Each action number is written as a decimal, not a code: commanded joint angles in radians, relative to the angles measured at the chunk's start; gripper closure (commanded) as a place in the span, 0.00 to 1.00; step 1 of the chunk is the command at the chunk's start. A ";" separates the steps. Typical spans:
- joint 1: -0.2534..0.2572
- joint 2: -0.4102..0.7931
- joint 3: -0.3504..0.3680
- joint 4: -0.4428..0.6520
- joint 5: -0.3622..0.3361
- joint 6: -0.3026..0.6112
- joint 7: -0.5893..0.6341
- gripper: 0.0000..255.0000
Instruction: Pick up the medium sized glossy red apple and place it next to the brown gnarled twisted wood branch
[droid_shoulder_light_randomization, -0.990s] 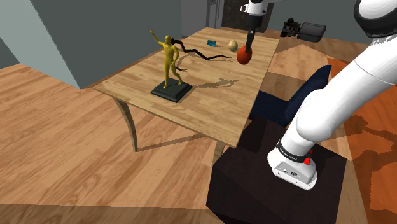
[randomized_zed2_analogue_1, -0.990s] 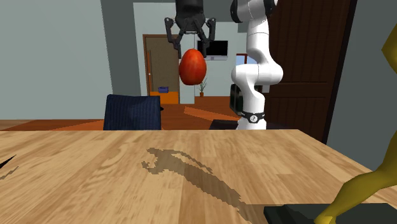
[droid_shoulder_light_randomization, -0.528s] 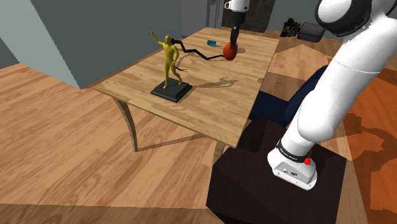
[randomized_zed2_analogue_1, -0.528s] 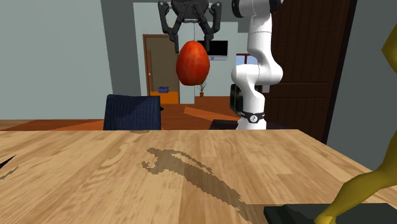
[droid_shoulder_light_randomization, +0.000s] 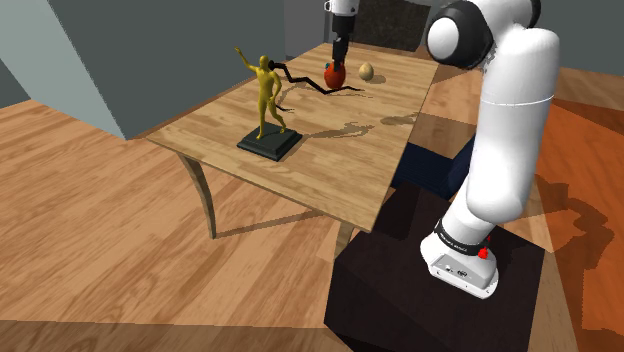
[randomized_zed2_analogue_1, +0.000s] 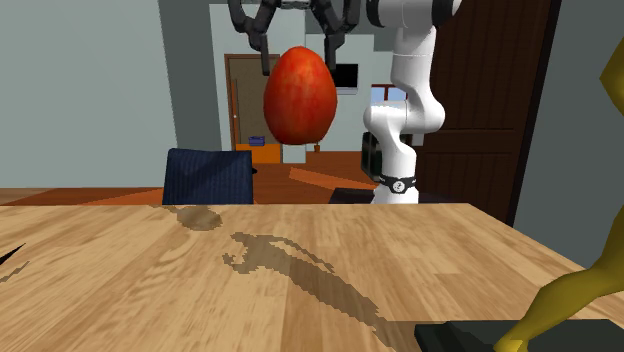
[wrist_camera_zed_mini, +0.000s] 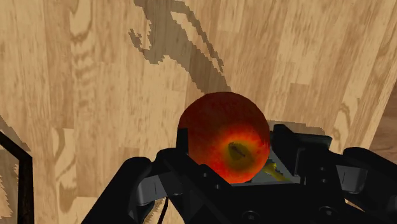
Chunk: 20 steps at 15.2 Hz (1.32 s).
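Both jaws of the gripper (randomized_zed2_analogue_1: 297, 38) pinch the apple (droid_shoulder_light_randomization: 334, 75), which hangs above the table (droid_shoulder_light_randomization: 330, 150) in the upper middle of the shoulder view, near the right end of the branch (droid_shoulder_light_randomization: 310, 83). To place it well, lower it straight onto bare wood between the branch and the yellow figurine (droid_shoulder_light_randomization: 367, 71). Touch neither, and open only once it rests, so it does not roll.

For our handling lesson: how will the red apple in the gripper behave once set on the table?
Round and smooth, the apple likely rolls on the flat table. Its glossy skin may slip, though the gripper holds it.
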 joint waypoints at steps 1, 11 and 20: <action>-0.023 0.096 0.011 0.137 0.040 -0.048 0.009 1.00; -0.023 0.159 0.025 0.122 0.063 0.026 0.015 1.00; -0.004 0.153 0.028 -0.011 0.064 0.151 0.005 1.00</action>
